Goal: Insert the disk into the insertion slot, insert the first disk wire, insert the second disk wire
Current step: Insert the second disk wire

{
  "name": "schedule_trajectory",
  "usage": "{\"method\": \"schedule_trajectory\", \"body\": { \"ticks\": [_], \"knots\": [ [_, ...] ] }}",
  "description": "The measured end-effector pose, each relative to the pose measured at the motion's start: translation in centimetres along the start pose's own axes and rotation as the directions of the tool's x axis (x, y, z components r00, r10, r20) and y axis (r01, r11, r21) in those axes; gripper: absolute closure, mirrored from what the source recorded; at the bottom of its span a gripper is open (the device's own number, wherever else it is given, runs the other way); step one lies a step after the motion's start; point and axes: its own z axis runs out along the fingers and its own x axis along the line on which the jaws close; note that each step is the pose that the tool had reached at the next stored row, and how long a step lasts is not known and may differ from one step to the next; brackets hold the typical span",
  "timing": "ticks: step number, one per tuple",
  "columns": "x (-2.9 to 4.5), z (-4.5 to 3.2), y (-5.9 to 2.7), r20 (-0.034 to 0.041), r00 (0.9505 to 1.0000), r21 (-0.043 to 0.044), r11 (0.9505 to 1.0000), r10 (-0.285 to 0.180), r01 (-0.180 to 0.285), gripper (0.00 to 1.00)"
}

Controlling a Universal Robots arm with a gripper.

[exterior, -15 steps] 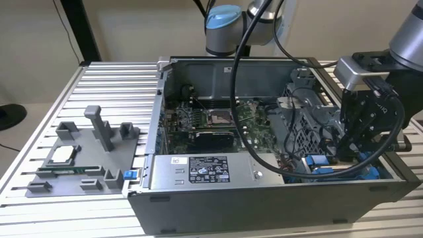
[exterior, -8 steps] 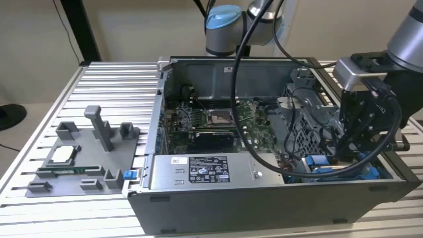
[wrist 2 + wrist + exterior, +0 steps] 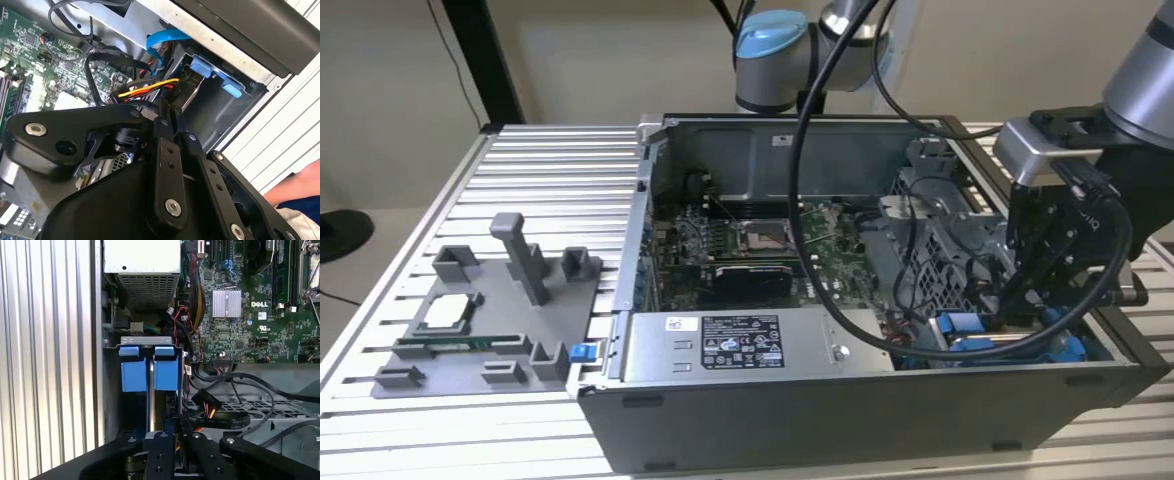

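An open desktop computer case [image 3: 854, 420] lies on its side on a slatted metal table [image 3: 520, 160]. The robot arm reaches into the corner of the case at the exterior view's right, and its gripper [image 3: 1027, 300] sits low beside the blue plastic there.

In the first wrist view, the insertion slot [image 3: 112, 390] runs along the case wall, and two bright blue tabs [image 3: 150, 367] stand side by side within it, with a thin silver edge between them. This appears to be the disk [image 3: 150, 405] seated on edge in the bay, though its label and flat face are hidden, so its depth cannot be judged.

The gripper [image 3: 175, 440] is partly cut off by the frame edge. Its dark fingers [image 3: 160, 455] stand close together around a dark plug with red, yellow and orange wires [image 3: 150, 89] (the second wrist view shows these wires best). They seem clenched on that connector [image 3: 172, 107], but the contact itself is hidden by the finger links.

A pale blue flat cable [image 3: 160, 42] curves above the bay. The silver power supply box [image 3: 727, 348] lies along the near wall, the motherboard [image 3: 747, 240] behind it. A grey fixture tray [image 3: 487, 320] rests on the table at the exterior view's left.
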Motion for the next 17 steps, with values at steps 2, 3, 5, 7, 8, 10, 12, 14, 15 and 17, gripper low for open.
{"method": "schedule_trajectory", "body": {
  "ticks": [2,3,5,7,8,10,12,14,15,17],
  "knots": [
    [0.00,0.07,-0.03,0.0001,1.0000,0.0000,1.0000,0.000,0.000,1.00],
    [0.00,0.12,-0.03,0.0003,1.0000,0.0000,1.0000,0.000,0.000,1.00],
    [0.00,0.19,-0.04,0.0000,1.0000,0.0000,1.0000,0.000,0.000,1.00],
    [0.01,0.30,-0.05,0.0000,1.0000,0.0000,1.0000,0.000,0.000,1.00],
    [0.01,0.38,-0.05,0.0002,1.0000,0.0000,1.0000,0.000,0.000,1.00],
    [0.01,0.51,-0.05,-0.0003,1.0000,0.0000,1.0000,0.000,0.000,1.00],
    [0.02,0.65,-0.05,-0.0010,1.0000,0.0000,1.0000,0.000,0.000,1.00],
    [0.02,0.81,-0.06,-0.0012,1.0000,0.0001,1.0000,0.000,0.000,1.00],
    [0.02,0.85,-0.06,-0.0007,1.0000,0.0000,1.0000,0.000,0.000,1.00],
    [0.02,0.91,-0.06,0.0000,1.0000,0.0000,1.0000,0.000,0.000,1.00]
  ]
}}
